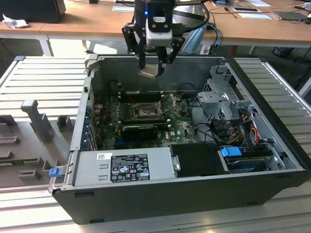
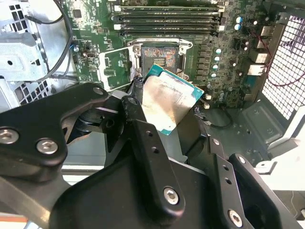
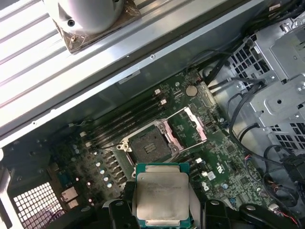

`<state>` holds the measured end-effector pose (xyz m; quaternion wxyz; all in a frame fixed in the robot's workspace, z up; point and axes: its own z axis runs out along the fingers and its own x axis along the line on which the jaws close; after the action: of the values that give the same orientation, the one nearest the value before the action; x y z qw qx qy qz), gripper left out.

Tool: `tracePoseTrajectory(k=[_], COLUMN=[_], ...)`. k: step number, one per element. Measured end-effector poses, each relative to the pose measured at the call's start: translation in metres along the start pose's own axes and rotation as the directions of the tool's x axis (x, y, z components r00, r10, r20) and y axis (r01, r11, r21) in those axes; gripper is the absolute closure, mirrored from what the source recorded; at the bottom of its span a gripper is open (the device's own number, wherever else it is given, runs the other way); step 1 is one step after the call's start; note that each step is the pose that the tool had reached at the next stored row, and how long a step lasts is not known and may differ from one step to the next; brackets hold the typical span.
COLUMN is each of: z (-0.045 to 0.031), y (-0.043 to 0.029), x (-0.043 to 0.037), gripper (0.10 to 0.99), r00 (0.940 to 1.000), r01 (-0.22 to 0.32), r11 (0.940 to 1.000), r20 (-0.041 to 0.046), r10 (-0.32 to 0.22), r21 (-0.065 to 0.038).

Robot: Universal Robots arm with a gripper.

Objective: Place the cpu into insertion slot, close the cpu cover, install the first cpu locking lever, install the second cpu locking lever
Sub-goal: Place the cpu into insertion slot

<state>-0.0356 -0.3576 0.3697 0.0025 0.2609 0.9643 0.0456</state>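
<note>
My gripper (image 1: 153, 68) hangs over the motherboard in the open computer case and is shut on the cpu (image 1: 148, 72), a flat silvery square held tilted by its edges. Both wrist views show the cpu (image 2: 169, 102) (image 3: 161, 193) between the black fingers (image 2: 138, 124), well above the green motherboard (image 1: 182, 124). The insertion slot (image 1: 146, 112) (image 2: 159, 56) (image 3: 148, 145) lies below, bare, with its brownish pin field showing. The cpu cover (image 2: 114, 69) (image 3: 188, 125) is swung open beside the slot.
Long black memory slots (image 2: 167, 19) run beside the socket. A grey power supply (image 1: 124, 167) fills the case's front. A metal drive cage (image 1: 223, 97) with cable bundles (image 1: 243, 126) stands at the exterior view's right. A long black block (image 1: 138, 131) sits in front of the socket.
</note>
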Motion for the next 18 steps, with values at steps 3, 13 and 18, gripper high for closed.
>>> tracePoseTrajectory(k=[3, 13, 18], z=[0.0004, 0.0013, 0.0016], y=[0.0000, 0.0000, -0.0001], x=[0.0000, 0.0000, 0.0000], gripper=[0.557, 0.557, 0.557], r00=[0.9998, 0.9970, 0.9957], r01=[-0.022, -0.077, -0.093], r11=[0.9998, 0.9970, 0.9957], r20=[0.0024, 0.0089, 0.0103], r10=[0.022, 0.077, 0.092], r21=[0.000, 0.001, 0.001])
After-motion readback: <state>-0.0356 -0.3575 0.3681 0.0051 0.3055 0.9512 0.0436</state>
